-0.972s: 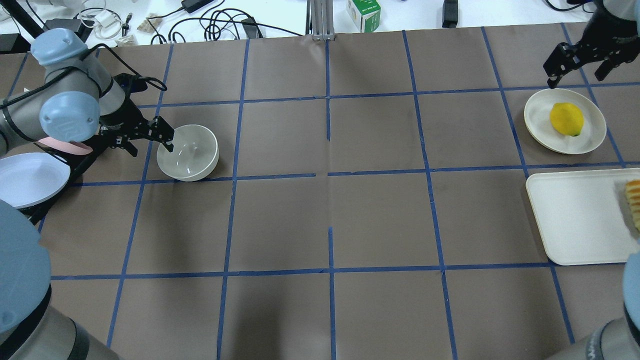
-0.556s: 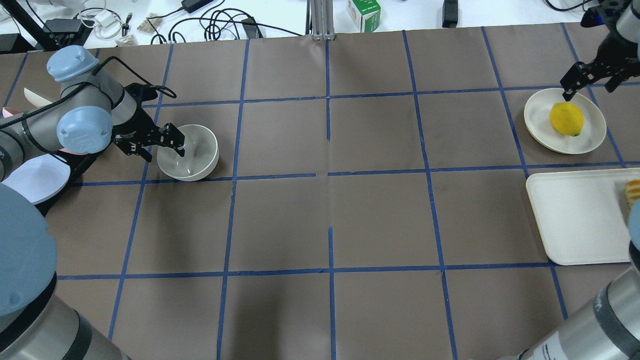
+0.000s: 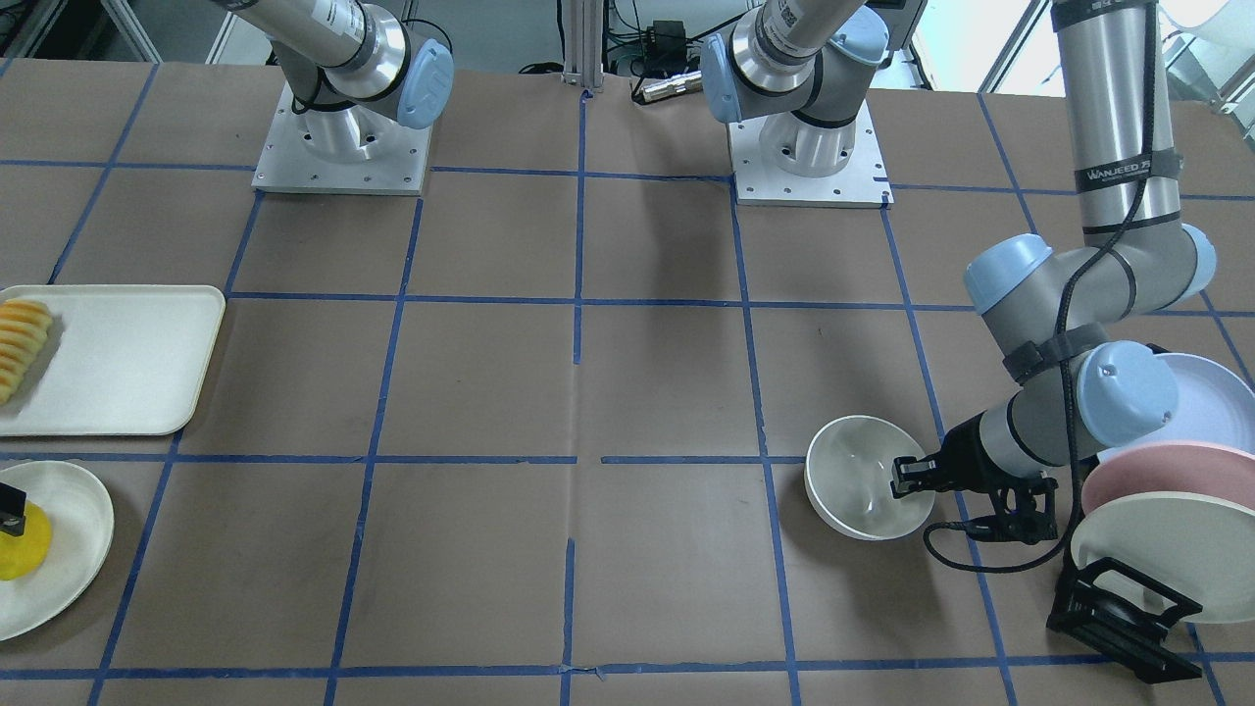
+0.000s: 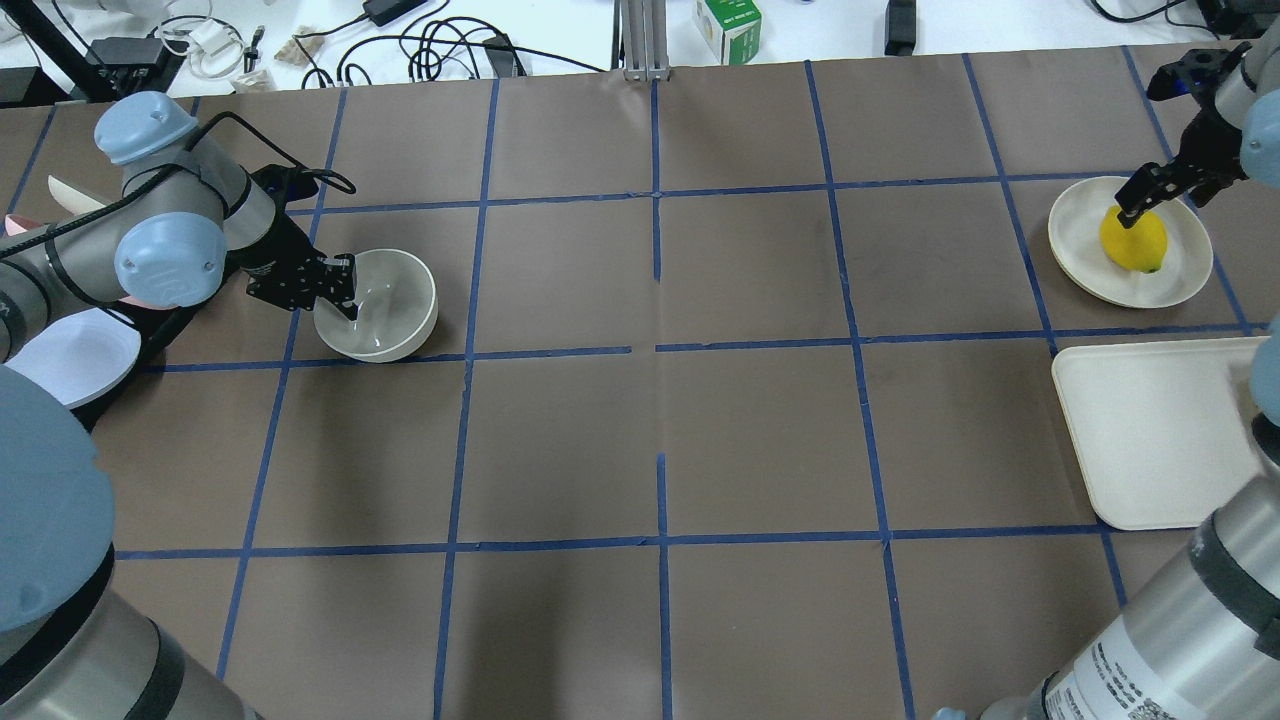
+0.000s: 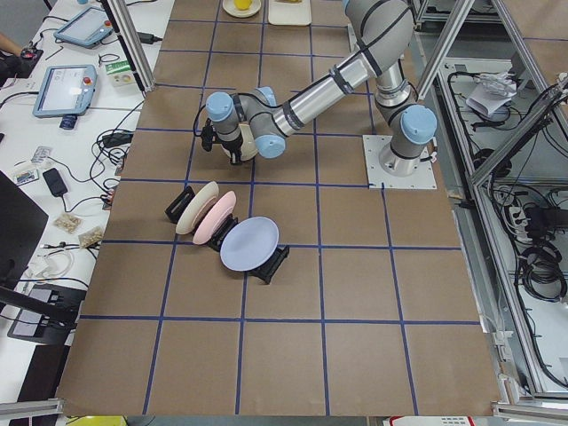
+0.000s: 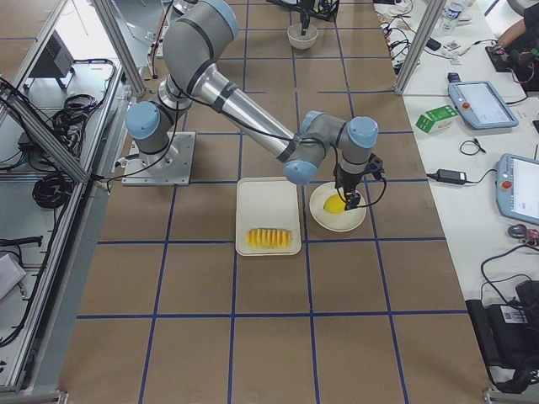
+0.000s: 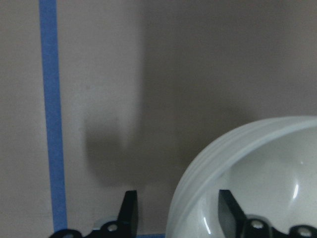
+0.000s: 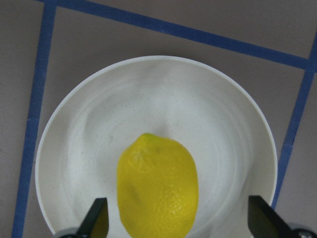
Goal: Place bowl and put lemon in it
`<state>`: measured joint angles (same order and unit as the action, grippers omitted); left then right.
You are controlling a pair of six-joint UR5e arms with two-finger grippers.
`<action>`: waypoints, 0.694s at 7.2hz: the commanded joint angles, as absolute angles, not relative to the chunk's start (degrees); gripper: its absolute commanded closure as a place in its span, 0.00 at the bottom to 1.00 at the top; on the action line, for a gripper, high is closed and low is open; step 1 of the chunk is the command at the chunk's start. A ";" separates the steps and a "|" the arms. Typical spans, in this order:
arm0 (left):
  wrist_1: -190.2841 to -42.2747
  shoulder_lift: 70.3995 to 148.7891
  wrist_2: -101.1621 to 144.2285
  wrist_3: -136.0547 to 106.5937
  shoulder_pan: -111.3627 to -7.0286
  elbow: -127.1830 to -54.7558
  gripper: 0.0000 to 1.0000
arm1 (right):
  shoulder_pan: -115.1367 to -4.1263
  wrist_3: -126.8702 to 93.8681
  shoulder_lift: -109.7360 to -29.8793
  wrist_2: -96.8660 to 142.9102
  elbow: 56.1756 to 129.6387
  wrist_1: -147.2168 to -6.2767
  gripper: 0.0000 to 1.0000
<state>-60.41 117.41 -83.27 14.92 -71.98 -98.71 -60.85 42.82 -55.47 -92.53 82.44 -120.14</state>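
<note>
The cream-white bowl (image 4: 385,310) stands upright on the table at the left, and also shows in the front view (image 3: 858,480). My left gripper (image 4: 345,290) is closing, with one finger (image 7: 130,210) outside the near rim and the other inside; the fingers stand apart from the wall of the bowl (image 7: 257,173). The yellow lemon (image 4: 1135,245) lies on a flat cream plate (image 4: 1080,245) at the far right. My right gripper (image 4: 1150,210) is open just above the lemon (image 8: 157,191), its fingers wide on either side.
A white tray (image 4: 1150,440) lies beside the plate, with a striped golden bread roll on it. A black rack (image 3: 1128,618) with pastel plates stands close behind my left arm. A lavender plate (image 4: 70,360) shows at the left edge.
My left gripper has come down at the bowl's rim and begun to close. My right gripper has come down from beyond the plate to just over the lemon.
</note>
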 commanded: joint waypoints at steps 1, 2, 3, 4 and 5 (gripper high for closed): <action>-61.60 115.94 -82.71 15.12 -72.07 -97.92 1.00 | -60.73 43.50 -54.84 -91.24 82.44 -118.31 0.00; -64.13 114.80 -81.57 14.60 -73.11 -97.30 1.00 | -60.73 43.68 -54.50 -90.45 82.35 -118.30 0.00; -66.51 112.78 -79.39 14.50 -76.00 -96.95 1.00 | -60.73 43.68 -53.36 -90.35 82.01 -118.30 0.00; -66.45 111.20 -78.93 14.07 -81.07 -97.29 1.00 | -60.73 43.59 -52.48 -90.44 81.57 -118.30 0.00; -65.66 110.49 -76.92 11.54 -86.87 -97.29 1.00 | -60.73 43.59 -52.47 -90.70 81.65 -118.30 0.18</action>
